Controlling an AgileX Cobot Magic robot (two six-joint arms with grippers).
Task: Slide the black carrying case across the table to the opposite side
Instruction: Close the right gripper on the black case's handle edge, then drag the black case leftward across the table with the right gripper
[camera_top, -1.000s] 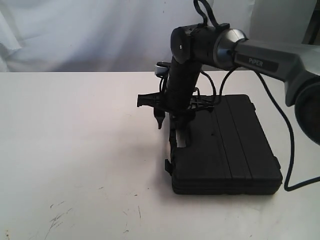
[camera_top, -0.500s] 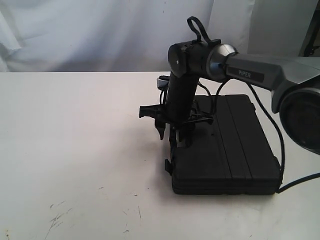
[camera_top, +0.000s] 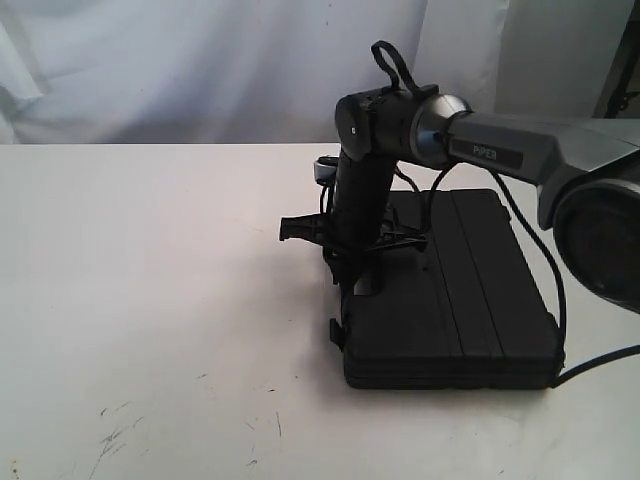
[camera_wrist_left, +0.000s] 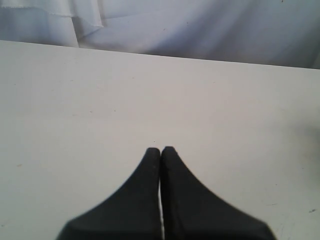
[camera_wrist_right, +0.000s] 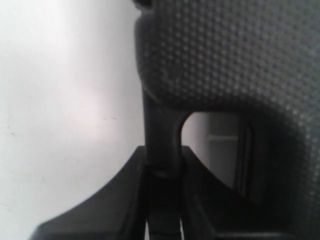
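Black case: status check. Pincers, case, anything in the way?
Right pincer shut on case handle. Left pincer shut, empty, over bare table. Case lies flat on table. Nothing seen in its path.

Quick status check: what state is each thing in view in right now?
black carrying case: closed, lying flat on the table.
right gripper: shut on the case handle.
left gripper: shut, empty, over bare tabletop.
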